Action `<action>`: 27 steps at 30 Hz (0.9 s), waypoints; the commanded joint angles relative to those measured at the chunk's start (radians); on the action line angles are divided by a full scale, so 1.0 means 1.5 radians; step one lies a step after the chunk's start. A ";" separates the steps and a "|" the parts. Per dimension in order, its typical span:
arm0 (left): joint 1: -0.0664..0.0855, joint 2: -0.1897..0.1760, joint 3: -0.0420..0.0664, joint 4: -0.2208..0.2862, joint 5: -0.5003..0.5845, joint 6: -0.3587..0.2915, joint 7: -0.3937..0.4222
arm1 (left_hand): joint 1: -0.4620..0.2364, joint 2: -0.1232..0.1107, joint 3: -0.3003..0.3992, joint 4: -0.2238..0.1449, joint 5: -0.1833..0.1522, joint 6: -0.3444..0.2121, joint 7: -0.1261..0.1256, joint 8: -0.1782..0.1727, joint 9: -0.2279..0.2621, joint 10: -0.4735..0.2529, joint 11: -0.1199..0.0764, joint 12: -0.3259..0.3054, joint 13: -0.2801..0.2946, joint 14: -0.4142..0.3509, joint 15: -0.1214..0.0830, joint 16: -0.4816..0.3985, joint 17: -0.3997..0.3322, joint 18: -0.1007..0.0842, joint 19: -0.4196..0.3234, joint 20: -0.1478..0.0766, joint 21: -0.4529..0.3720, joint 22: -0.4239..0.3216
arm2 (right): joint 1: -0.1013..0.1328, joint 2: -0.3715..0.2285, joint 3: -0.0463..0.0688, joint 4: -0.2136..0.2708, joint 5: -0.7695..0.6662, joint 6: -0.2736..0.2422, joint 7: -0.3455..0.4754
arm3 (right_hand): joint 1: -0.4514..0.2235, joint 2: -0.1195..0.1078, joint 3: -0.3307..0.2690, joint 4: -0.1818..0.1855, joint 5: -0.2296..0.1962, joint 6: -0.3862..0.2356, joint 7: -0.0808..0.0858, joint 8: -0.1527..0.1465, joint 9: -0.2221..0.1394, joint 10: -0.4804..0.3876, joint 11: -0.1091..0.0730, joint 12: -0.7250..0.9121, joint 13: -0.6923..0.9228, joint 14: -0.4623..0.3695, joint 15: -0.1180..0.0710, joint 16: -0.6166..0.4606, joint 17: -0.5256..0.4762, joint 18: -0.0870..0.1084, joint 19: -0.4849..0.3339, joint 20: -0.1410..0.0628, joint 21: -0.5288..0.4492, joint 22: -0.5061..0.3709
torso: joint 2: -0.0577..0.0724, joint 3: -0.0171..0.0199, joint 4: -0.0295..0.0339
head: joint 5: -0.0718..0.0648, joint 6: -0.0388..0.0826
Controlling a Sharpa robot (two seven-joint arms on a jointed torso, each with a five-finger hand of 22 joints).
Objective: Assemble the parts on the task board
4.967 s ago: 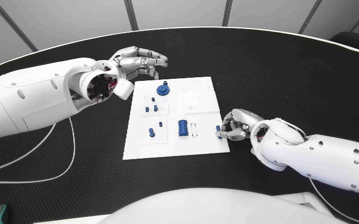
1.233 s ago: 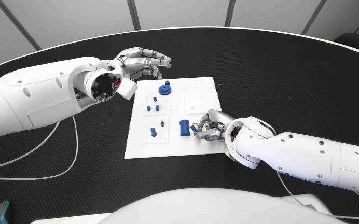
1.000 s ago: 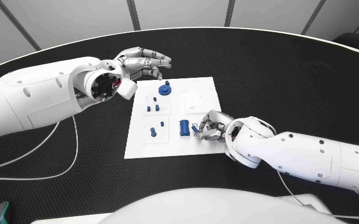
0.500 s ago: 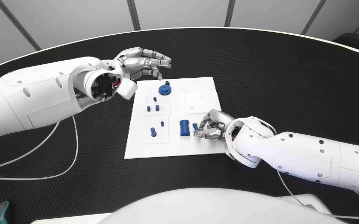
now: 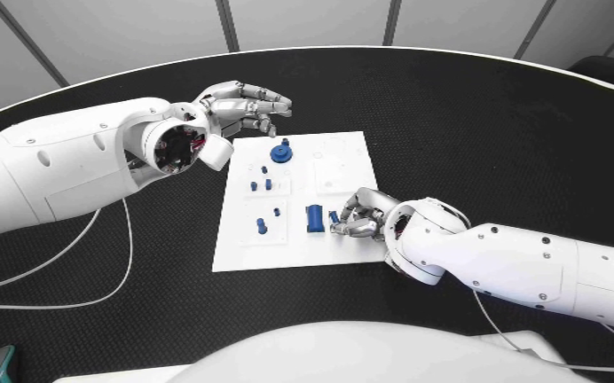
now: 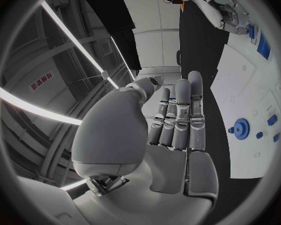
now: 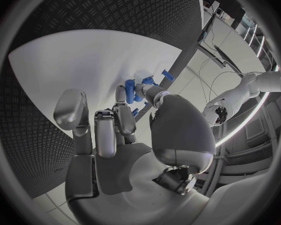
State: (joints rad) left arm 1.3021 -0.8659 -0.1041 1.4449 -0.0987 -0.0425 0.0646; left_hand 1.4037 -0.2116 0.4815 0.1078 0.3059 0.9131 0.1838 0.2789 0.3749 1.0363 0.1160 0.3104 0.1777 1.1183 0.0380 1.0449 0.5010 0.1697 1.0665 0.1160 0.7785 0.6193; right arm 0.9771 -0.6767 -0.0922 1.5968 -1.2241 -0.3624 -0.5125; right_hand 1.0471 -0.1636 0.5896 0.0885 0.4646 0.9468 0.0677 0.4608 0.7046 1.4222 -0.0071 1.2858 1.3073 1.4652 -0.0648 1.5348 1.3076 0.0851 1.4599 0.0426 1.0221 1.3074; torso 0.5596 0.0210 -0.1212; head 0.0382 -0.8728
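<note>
The white task board [image 5: 352, 166] lies mid-table. On it stand a blue gear [image 5: 280, 152], a blue cylinder [image 5: 312, 216] and several small blue pegs [image 5: 261, 225]. My right hand [image 5: 359, 217] rests over the board's near right part, just right of the cylinder, and pinches a small blue peg [image 5: 335, 217] between thumb and a finger; the right wrist view shows that blue peg [image 7: 129, 93] at the fingertips. My left hand [image 5: 243, 108] hovers past the board's far left corner, holding nothing, its fingers [image 6: 178, 115] stretched out. The gear [image 6: 242, 128] lies beside them.
A white cable [image 5: 80, 299] loops over the black table at the left. The table's pale round edge [image 5: 384, 49] curves behind the board. The left forearm [image 5: 77, 166] lies left of the board.
The right hand has carried the peg from the board's right edge leftwards onto the board, beside the cylinder; in the last second it only shifted slightly. The left hand barely moved.
</note>
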 commanded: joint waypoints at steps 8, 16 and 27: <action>0.000 -0.001 0.000 0.000 0.000 0.000 0.000 | -0.001 0.004 0.000 0.006 0.002 -0.004 0.001 0.002 -0.001 -0.005 0.000 0.003 -0.001 -0.005 -0.001 0.002 -0.001 0.010 0.001 0.004 -0.003 -0.002 | 0.002 0.004 0.000 -0.008 0.000 0.003 -0.003 | -0.015 -0.001 0.000 0.008 -0.004 0.004 0.000 0.004 0.000 0.003 0.000 0.003 0.044 0.060 -0.004 0.000 0.127 0.002 0.001 -0.004 -0.005 0.095 | 0.000 0.0000 0.0004 | 0.000 0.000; 0.000 -0.001 0.000 0.001 0.000 -0.001 0.000 | 0.000 0.003 0.000 0.006 0.002 -0.005 0.001 0.002 -0.001 -0.005 0.001 0.003 -0.001 -0.005 -0.001 0.002 -0.001 0.010 0.001 0.004 -0.004 -0.002 | 0.003 0.005 0.000 -0.011 0.000 0.002 -0.002 | -0.036 -0.007 -0.006 0.019 -0.023 0.005 0.000 0.004 0.000 0.003 0.000 0.003 0.044 0.060 -0.004 -0.001 0.127 0.002 0.001 -0.004 -0.008 0.095 | 0.000 0.0002 0.0000 | 0.000 0.000; 0.000 -0.001 0.000 0.001 0.000 0.000 -0.001 | 0.000 0.003 0.000 0.006 0.002 -0.005 0.001 0.002 -0.001 -0.005 0.001 0.003 -0.001 -0.005 -0.001 0.002 -0.001 0.010 0.001 0.004 -0.004 -0.002 | 0.004 0.007 0.000 -0.009 0.000 0.005 0.002 | -0.049 -0.014 -0.017 0.025 -0.013 0.006 0.001 0.004 -0.001 0.003 0.001 0.003 0.045 0.060 -0.003 -0.001 0.126 0.002 0.001 -0.004 -0.010 0.095 | 0.000 0.0002 0.0002 | 0.000 0.000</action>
State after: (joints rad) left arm 1.3021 -0.8672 -0.1041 1.4456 -0.0987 -0.0432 0.0640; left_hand 1.4037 -0.2116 0.4816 0.1134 0.3059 0.9131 0.1839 0.2789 0.3742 1.0363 0.1160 0.3104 0.1769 1.1183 0.0379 1.0448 0.4999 0.1697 1.0666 0.1160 0.7785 0.6177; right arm 0.9826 -0.6662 -0.0917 1.5831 -1.2241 -0.3544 -0.5092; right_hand 0.9840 -0.1875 0.5674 0.1244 0.4406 0.9488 0.0659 0.4611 0.7051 1.4222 -0.0071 1.2857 1.3079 1.4652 -0.0646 1.5348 1.3074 0.0851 1.4598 0.0427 1.0086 1.3074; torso 0.5601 0.0212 -0.1212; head 0.0386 -0.8728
